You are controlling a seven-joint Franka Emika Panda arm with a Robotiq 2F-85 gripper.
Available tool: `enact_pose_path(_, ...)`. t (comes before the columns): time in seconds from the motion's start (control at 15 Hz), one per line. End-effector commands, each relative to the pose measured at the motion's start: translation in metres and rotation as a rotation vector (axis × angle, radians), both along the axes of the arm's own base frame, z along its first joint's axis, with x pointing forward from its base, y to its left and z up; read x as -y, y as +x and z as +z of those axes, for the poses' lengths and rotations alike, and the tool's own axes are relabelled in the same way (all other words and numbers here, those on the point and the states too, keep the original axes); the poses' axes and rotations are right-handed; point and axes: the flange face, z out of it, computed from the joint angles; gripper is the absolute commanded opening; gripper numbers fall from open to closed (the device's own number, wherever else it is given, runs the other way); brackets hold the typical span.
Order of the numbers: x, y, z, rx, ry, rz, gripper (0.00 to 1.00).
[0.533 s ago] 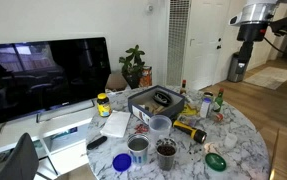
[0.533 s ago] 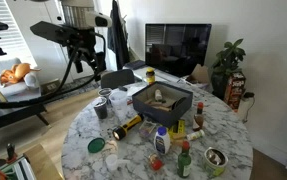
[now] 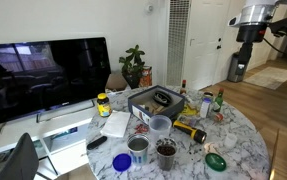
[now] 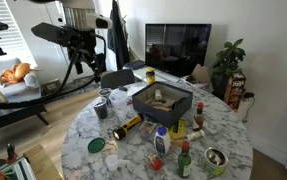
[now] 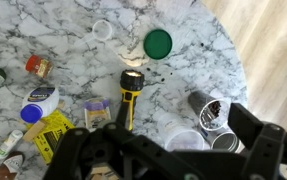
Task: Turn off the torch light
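Arm (image 3: 255, 14) up high, wrist pointing straight down. Gripper (image 3: 244, 45) hangs in mid-air in both exterior views (image 4: 83, 52), gripping nothing, touching nothing. Wrist view: black fingers (image 5: 257, 140) at the bottom edge, jaws spread wide apart.

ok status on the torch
Gripper open, high over table. Torch lying flat, lens looks lit. Cups and green lid close by, none on it.
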Motion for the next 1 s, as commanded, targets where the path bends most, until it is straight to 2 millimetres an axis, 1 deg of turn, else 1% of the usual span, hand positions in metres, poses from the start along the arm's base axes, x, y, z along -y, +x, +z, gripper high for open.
enact_pose_path(0.0, -0.012, 0.042, -0.051, -0.088, 0.033, 0.036, 1.0)
enact_pose_path(0.2, -0.015, 0.076, -0.093, -0.053, 0.018, 0.007, 1.0)
enact_pose_path(0.4, -0.014, 0.107, -0.141, -0.051, -0.014, -0.001, 1.0)
enact_pose_path(0.53, -0.012, 0.123, -0.17, -0.065, -0.036, -0.005, 1.0)
enact_pose_path(0.67, -0.012, 0.135, -0.194, -0.085, -0.045, 0.0, 1.0)
enact_pose_path(0.73, -0.013, 0.141, -0.202, -0.1, -0.031, 0.005, 1.0)
enact_pose_path(0.8, -0.014, 0.125, -0.183, -0.086, -0.05, -0.008, 1.0)
enact_pose_path(0.93, -0.015, 0.135, -0.199, -0.108, -0.05, -0.001, 1.0)
